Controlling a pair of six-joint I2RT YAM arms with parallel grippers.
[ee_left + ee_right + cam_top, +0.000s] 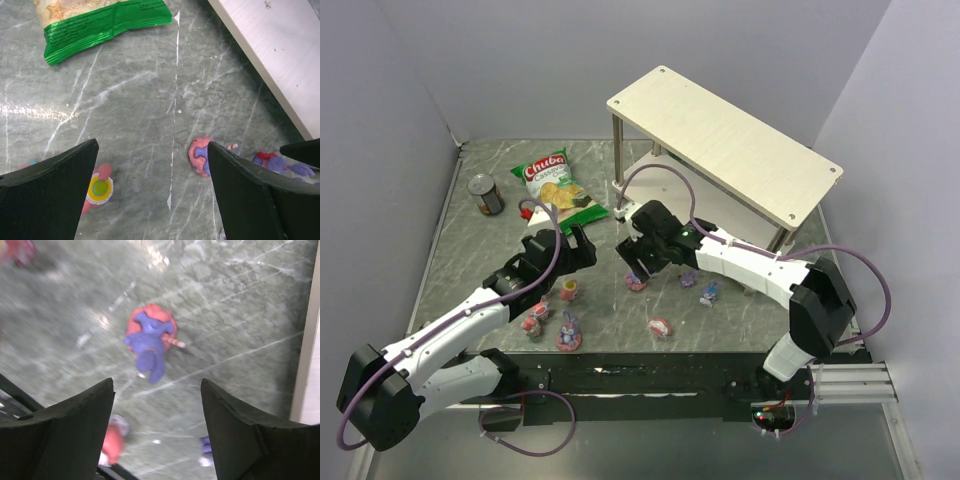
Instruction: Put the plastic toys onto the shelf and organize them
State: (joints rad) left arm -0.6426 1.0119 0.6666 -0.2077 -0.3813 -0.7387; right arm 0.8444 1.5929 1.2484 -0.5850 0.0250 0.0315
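Though both pincers hang over the scattered toys, the overhead view shows neither holding one. The left pincer (582,248) is spread above the grey marbled tabletop (470,260), with several small glossy plastic figurines (568,335) just nearward of it. The right pincer (638,262) hovers directly over a purple bunny-eared figurine on a rounded red base (636,282). The two-tier pale wooden shelf (720,135) stands beyond and to the right of that pincer, with no toy visible on its top board.

From the left wrist, the fingers (50,200) stand wide with nothing between them. What seems the same bunny figurine lies just beside the right-hand finger, and a green crinkly chip bag (100,25) sits well ahead.

From the right wrist, the fingers (240,430) are likewise spread and empty. The bunny figurine lies ahead of the gap, apparently tipped over, not yet between them. It is probably light, stiff and slick, apt to squirt from a glancing pinch. Taking it low across the broader red base seems safest.
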